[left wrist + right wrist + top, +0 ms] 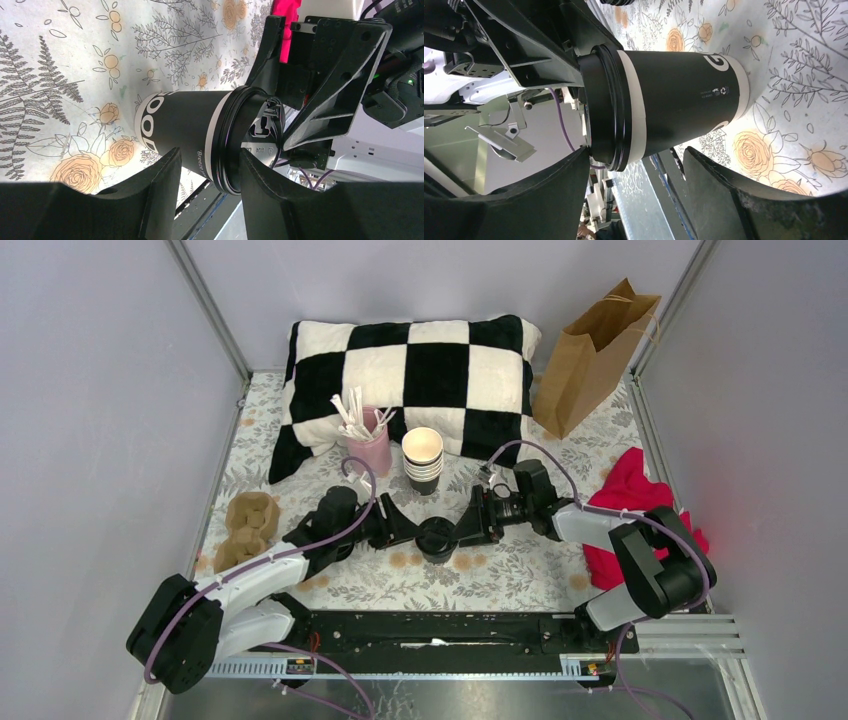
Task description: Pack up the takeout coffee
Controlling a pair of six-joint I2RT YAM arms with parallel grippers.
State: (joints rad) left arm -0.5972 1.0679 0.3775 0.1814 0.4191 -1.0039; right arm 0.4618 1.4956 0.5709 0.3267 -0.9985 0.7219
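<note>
The takeout coffee (pixel 437 538), a black cup with white lettering and a black lid, stands upright on the floral table between the two arms. My left gripper (pixel 405 530) is at its left side and my right gripper (pixel 468 528) at its right. In the left wrist view the cup (pixel 175 127) lies across the frame. The left gripper (pixel 207 170) is partly closed, one finger by the lid's top and the other by the cup's side. In the right wrist view the cup (pixel 674 100) shows the same way. The right gripper (pixel 634 170) is open, its fingers spread on either side of the lid rim.
A stack of lidless cups (pixel 422 458) and a pink cup of stirrers (pixel 368 445) stand behind the coffee. A checkered pillow (pixel 410 370) lies at the back. A brown paper bag (pixel 592 355) stands back right, a red cloth (pixel 635 505) lies right, and a cardboard carrier (pixel 245 528) lies left.
</note>
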